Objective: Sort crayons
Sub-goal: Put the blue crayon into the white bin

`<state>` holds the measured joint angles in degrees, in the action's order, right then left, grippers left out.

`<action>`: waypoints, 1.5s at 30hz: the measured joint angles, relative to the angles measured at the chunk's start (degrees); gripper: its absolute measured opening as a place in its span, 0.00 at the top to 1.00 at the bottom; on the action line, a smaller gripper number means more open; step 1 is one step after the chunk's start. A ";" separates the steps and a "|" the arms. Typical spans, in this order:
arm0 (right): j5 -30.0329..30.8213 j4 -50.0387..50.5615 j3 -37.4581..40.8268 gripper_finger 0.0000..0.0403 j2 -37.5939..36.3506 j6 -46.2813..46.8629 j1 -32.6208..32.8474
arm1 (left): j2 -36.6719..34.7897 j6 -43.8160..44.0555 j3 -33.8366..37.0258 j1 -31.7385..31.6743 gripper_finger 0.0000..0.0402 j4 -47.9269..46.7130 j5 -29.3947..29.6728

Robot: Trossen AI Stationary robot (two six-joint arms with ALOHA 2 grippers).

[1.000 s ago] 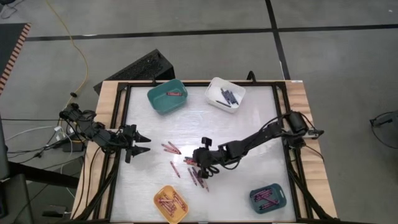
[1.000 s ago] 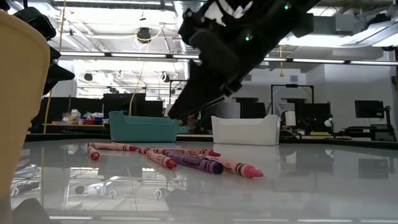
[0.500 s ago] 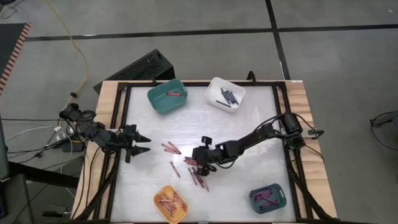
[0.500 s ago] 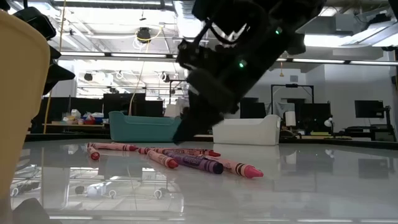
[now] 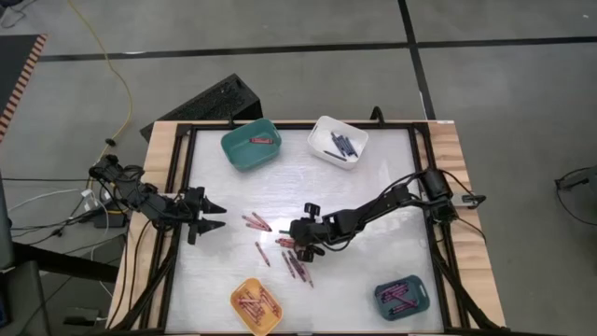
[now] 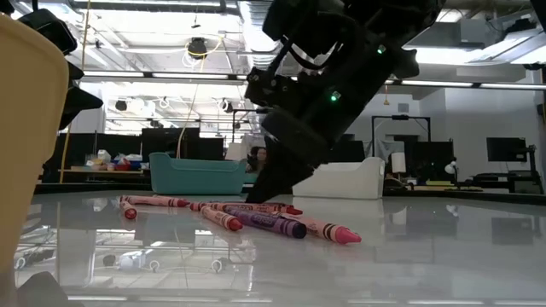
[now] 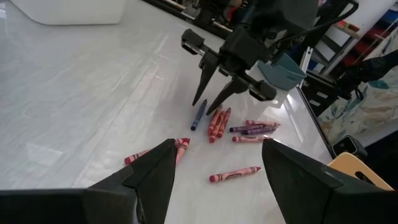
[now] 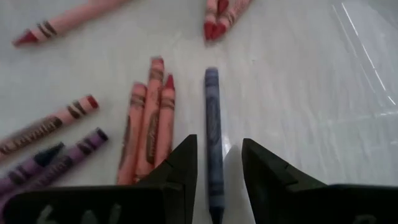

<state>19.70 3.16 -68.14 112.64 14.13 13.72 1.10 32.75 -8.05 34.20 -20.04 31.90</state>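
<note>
White glossy worktop (image 5: 373,187), near to far: a yellow bin (image 5: 256,306) and a dark teal tray (image 5: 403,297) at the near edge hold reddish and purple crayons respectively. At mid-worktop, loose crayons (image 5: 291,259) lie scattered; the right tool (image 5: 291,245) hangs over them, its parted fingers astride a blue crayon (image 8: 212,137) whose long axis runs straight away from the wrist camera, gripping nothing. The left tool (image 5: 213,218) waits spread apart at the left side, and at the far edge a teal bin (image 5: 251,146) holds one red crayon and a white bin (image 5: 338,142) holds dark blue ones.
</note>
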 joint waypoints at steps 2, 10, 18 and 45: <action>-0.01 1.06 0.00 0.70 0.01 0.00 -0.20 | 0.00 0.00 0.00 0.00 0.43 -0.01 0.00; -0.05 4.09 -0.09 0.72 -0.09 2.18 -0.85 | 0.00 0.01 0.00 0.00 0.43 -0.01 0.00; -0.24 6.51 -0.17 0.87 -0.17 4.05 -1.49 | 0.00 0.03 0.00 0.00 0.43 -0.01 0.00; 3.57 9.66 0.08 0.99 -13.08 6.34 -5.69 | 0.00 0.72 0.00 0.02 0.43 -0.06 -0.74</action>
<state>23.27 12.82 -68.06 99.56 20.46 8.03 1.10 33.47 -8.05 34.21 -20.10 31.16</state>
